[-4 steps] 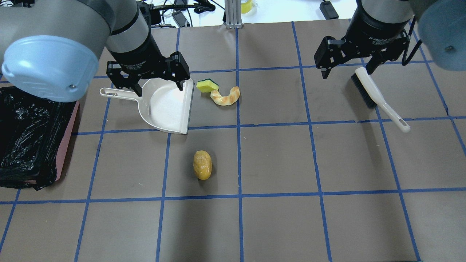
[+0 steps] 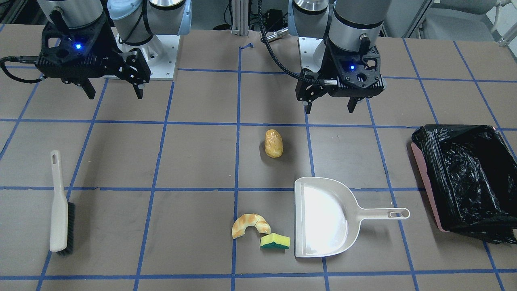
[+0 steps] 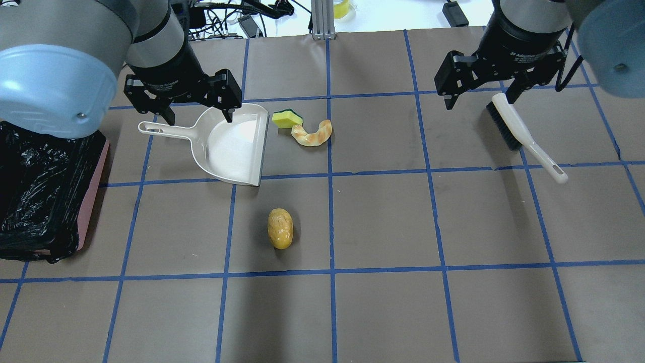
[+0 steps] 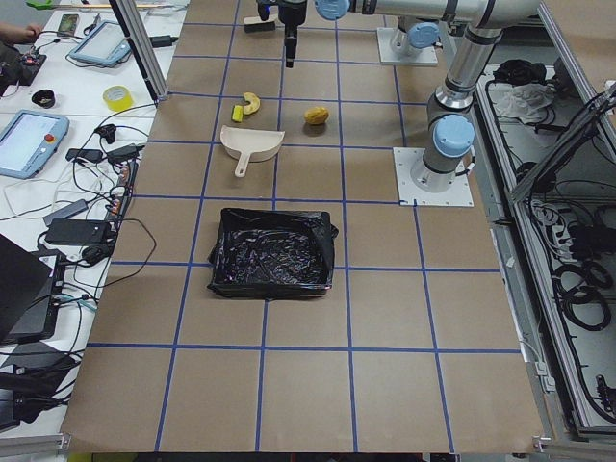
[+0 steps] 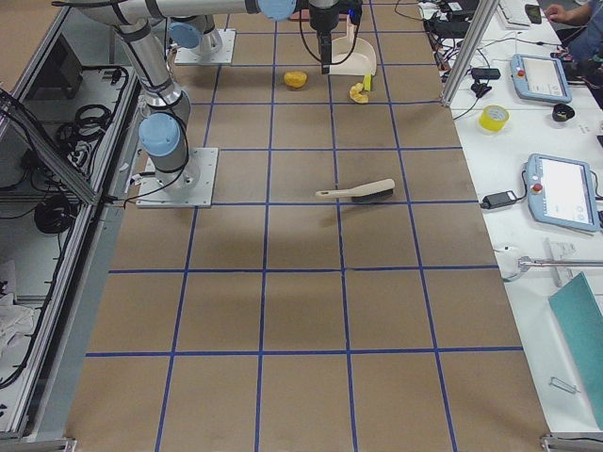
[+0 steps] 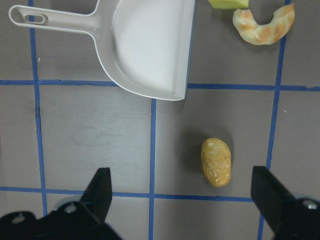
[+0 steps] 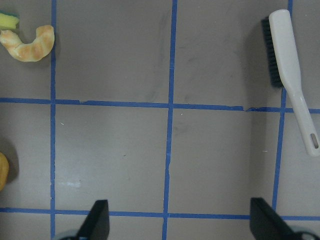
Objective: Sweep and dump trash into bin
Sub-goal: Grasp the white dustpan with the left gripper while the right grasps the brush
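Note:
The trash lies on the table. A yellow-brown potato lump (image 3: 280, 228) (image 2: 274, 143) sits alone. A golden croissant (image 3: 312, 133) (image 2: 249, 224) touches a yellow-green sponge wedge (image 3: 287, 118) (image 2: 275, 241) beside the mouth of the cream dustpan (image 3: 234, 146) (image 2: 323, 218). The pink bin with a black bag (image 3: 93, 191) (image 2: 424, 178) stands at the table's left end. My left gripper (image 3: 199, 118) (image 2: 330, 110) is open and empty above the table between the potato and the dustpan. My right gripper (image 3: 478, 101) (image 2: 116, 96) is open and empty above the bare table to the left of the white brush (image 3: 524, 136) (image 2: 58, 210).
The brown table carries a blue tape grid. The left wrist view shows the dustpan (image 6: 150, 45), the potato (image 6: 216, 162) and the croissant (image 6: 262, 27) below the gripper. The right wrist view shows the brush (image 7: 292, 75) at the right. Cables and an aluminium post stand past the far edge.
My left gripper has moved a little to the left, still open. The right arm, the dustpan, the brush and the trash have not moved.

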You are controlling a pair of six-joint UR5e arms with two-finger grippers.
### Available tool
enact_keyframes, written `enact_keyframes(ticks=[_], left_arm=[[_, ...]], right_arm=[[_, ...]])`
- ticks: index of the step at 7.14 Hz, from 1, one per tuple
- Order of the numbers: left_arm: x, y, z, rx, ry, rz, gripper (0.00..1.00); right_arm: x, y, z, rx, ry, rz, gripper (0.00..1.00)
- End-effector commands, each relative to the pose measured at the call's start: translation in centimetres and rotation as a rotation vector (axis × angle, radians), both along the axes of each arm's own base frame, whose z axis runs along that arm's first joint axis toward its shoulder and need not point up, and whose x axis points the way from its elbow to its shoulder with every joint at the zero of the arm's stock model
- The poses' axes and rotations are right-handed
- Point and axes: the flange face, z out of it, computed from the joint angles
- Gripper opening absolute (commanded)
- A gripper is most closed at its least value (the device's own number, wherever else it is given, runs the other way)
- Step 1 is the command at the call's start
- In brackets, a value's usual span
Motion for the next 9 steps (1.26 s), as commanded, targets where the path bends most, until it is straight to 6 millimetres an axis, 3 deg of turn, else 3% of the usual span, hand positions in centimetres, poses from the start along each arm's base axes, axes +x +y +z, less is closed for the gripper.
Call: enact_keyframes(ticks=[1,3,5,6,7,9], left_arm=[[3.1,-1.8,-0.8,0.015,-0.008,-0.034,1.0],[11.1,-4.1,-1.9,0.036,0.02,-0.211,1.0],[18.3,-6.0,-4.4,0.034,-0.009,-0.441,1.0],[21.3,-7.0,-6.0,0.039,-0.02,-0.578,1.0],[22.4,-8.3,-7.4,0.026,-0.042,-0.708,1.0],[22.8,-11.3,-10.5,-0.044,-0.049,-1.028,1.0]], right_arm=[[-1.9,-2.5,-3.2,0.057,0.002,-0.003,1.0],[-7.0,-4.6,-9.5,0.163,-0.005,0.088,1.0],[-15.0,-6.4,-17.9,0.192,0.018,0.155,1.0],[-18.5,-6.9,-20.4,0.176,0.043,0.238,1.0],[-21.8,-6.9,-22.6,0.203,0.015,0.244,0.98],[-25.5,-6.9,-26.2,0.249,0.005,0.258,0.94]])
